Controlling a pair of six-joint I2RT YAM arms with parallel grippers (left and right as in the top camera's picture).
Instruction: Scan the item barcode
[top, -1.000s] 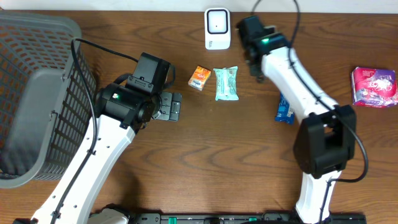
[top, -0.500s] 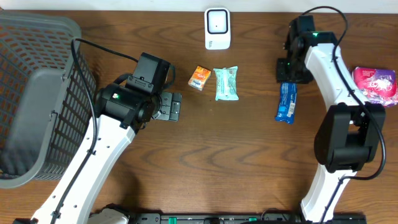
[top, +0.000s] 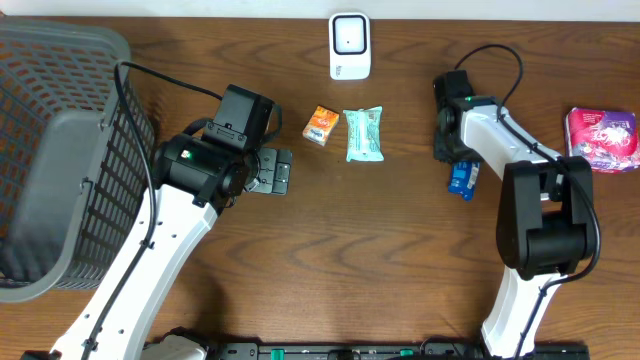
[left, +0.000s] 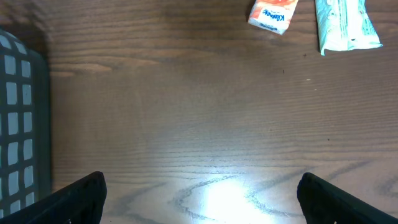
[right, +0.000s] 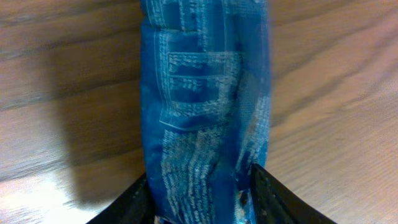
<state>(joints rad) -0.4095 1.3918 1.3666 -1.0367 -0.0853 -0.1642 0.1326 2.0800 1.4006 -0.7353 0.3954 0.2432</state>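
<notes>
The item, a blue snack packet (top: 462, 180) (right: 205, 106), lies on the table right of centre. My right gripper (top: 452, 150) (right: 202, 202) is down over its upper end, and the two dark fingers (right: 134, 202) press against both of its sides. The white barcode scanner (top: 349, 45) stands at the table's far edge, in the middle. My left gripper (top: 272, 172) (left: 202, 199) hovers wide open over bare wood left of centre, with nothing between its fingers.
An orange packet (top: 321, 125) (left: 272, 14) and a pale green packet (top: 364, 135) (left: 345, 25) lie just below the scanner. A pink packet (top: 602, 140) sits at the right edge. A large grey basket (top: 60, 150) (left: 18, 124) fills the left side.
My right arm swung away from the scanner, over to the right, then came down onto the blue packet as its jaws narrowed around it. The left arm has not moved.
</notes>
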